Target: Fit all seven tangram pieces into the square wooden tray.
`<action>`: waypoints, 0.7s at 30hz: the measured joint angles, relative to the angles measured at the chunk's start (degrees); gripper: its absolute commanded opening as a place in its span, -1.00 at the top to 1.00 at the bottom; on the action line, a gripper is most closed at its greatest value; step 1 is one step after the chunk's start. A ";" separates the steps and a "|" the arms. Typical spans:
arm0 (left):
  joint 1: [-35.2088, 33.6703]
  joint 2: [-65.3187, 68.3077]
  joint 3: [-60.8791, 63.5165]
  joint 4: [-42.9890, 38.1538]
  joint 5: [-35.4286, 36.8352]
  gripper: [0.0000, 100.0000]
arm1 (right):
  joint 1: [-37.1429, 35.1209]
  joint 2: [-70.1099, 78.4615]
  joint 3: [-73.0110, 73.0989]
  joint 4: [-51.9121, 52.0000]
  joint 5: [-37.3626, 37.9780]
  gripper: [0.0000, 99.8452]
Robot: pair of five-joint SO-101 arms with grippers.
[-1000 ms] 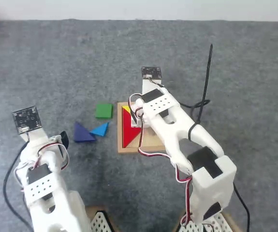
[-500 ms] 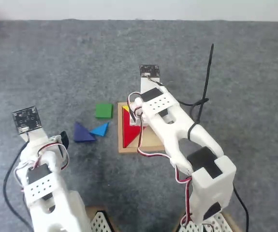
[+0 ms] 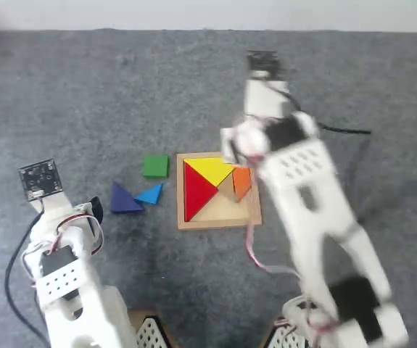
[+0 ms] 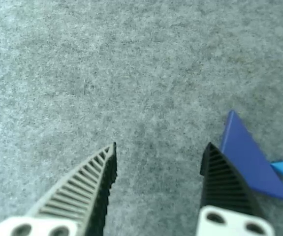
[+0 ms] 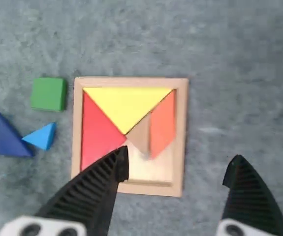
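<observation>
Dark blue triangle (image 4: 247, 160) is what my next pick turns on, I think. It lies on the grey carpet (image 3: 85, 94) just beside the dark finger of the left gripper (image 4: 161, 147), outside the gap rather than between the fingers. That gripper is spread wide over the carpet with nothing in it.

From the high view the triangle sits between the left arm and the square wooden tray (image 3: 219, 222), its long edge facing the tray. The light blue triangle (image 3: 151, 193) is just beside it, and the green square (image 3: 156, 166) lies further on, close to the tray's corner. All three lie on the left arm's side, so I judge that arm the nearer one.

The right gripper (image 5: 180, 153) hangs above the tray, fingers apart and empty. Inside the tray I see the yellow triangle (image 3: 209, 170), red triangle (image 3: 196, 192) and orange parallelogram (image 3: 242, 181), with bare wood along the near side.
</observation>
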 measured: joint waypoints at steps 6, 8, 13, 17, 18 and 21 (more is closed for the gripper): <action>0.00 0.00 -15.56 15.47 -3.60 0.46 | 6.86 -18.64 33.67 -19.78 6.15 0.72; 0.18 0.00 -24.26 23.30 -6.24 0.46 | 10.46 -23.82 46.07 -28.13 9.58 0.85; 6.07 5.89 -43.34 42.02 -11.69 0.45 | 21.98 -36.84 60.57 -32.70 18.02 0.94; 13.89 18.02 -54.07 50.99 -11.96 0.45 | 28.04 -44.92 68.31 -32.18 22.07 0.94; 16.00 21.63 -56.53 51.96 -11.96 0.45 | 29.10 -46.68 70.42 -32.09 23.12 0.94; 21.45 33.32 -64.18 52.75 -10.29 0.45 | 30.33 -52.40 76.13 -32.09 24.70 0.94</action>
